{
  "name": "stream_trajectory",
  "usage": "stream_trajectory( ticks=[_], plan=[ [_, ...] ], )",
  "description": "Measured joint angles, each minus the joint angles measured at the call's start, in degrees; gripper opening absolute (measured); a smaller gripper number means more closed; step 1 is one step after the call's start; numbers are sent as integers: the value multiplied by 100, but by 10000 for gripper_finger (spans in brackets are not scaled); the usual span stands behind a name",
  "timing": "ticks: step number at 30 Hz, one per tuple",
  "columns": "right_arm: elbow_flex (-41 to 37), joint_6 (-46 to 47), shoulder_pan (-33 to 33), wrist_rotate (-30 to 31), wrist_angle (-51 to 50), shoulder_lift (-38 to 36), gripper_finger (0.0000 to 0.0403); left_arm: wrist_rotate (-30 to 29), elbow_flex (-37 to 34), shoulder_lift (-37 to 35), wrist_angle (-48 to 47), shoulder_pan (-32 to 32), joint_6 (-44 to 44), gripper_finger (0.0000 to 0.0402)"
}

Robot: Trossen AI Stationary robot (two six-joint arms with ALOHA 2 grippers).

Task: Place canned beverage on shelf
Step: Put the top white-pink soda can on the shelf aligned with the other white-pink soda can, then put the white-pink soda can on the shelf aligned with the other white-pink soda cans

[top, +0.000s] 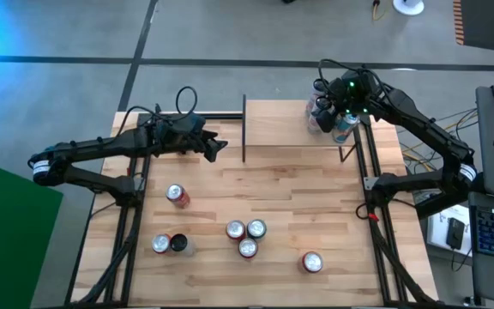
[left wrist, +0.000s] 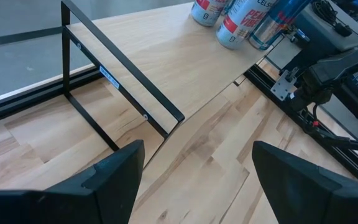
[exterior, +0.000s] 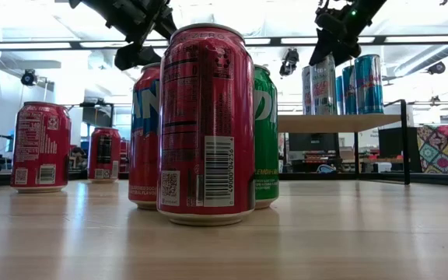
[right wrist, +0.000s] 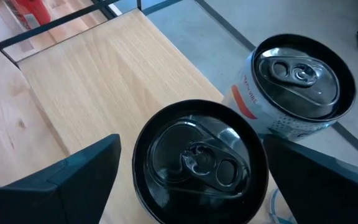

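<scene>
Right gripper spread wide above black-topped can on shelf at its right edge, beside white can, left gripper open, empty, near shelf's left edge.

My table is lit evenly and brightly from overhead, and shadows under the cans are short and soft. A blue glow washes the upper left of the high view. In the low view, ceiling lights and windows blow out the upper half, and the near red can stands backlit but sharp. My own fingers blur at the bottom of the wrist views.
</scene>
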Motion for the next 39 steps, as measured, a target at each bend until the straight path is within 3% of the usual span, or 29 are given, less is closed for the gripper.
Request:
stream_trajectory(
  ticks=[10,22,26,33,39],
  plan=[
    [73,-16,0,-3,10,-1,381,0,0,0,4,0,0,284],
    [1029,25,0,-5,-377,-7,380,0,2,0,-139,18,83,284],
    [1276,592,0,-7,-394,-9,380,-90,147,-7,-988,152,-16,284],
    [1434,1085,8,-350,-671,-14,379,-1020,803,-15,-3046,334,-4,284],
    [1434,1310,15,-809,-632,-43,379,-684,937,-13,-3390,610,259,284]
  ],
)
